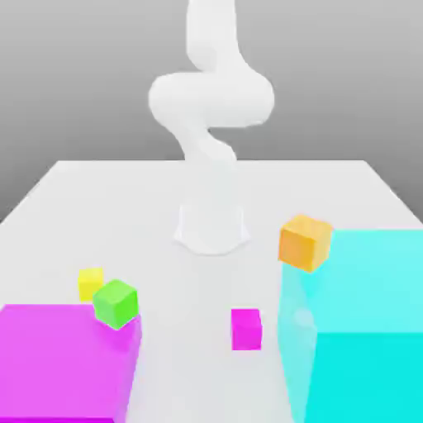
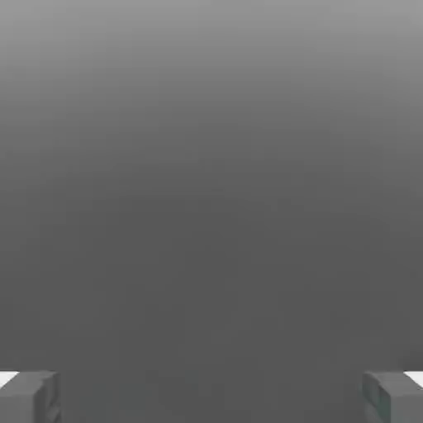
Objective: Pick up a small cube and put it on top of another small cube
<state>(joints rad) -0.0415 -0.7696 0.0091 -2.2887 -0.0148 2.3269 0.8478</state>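
High above the bench [image 1: 99,190], your fingers [image 2: 30,396] are wide open, holding nothing. The green cube [image 1: 116,302] is in front of the yellow cube [image 1: 90,282]; placing the small magenta cube [image 1: 246,328] could bump it.

A simulated test scene: bare white table [image 1: 99,190], flat grey backdrop; plain coloured blocks, featureless white arm [image 1: 211,99].

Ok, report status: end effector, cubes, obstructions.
End effector open, empty. Small magenta cube on table, untouched. Yellow cube top bare; green cube in front of it.
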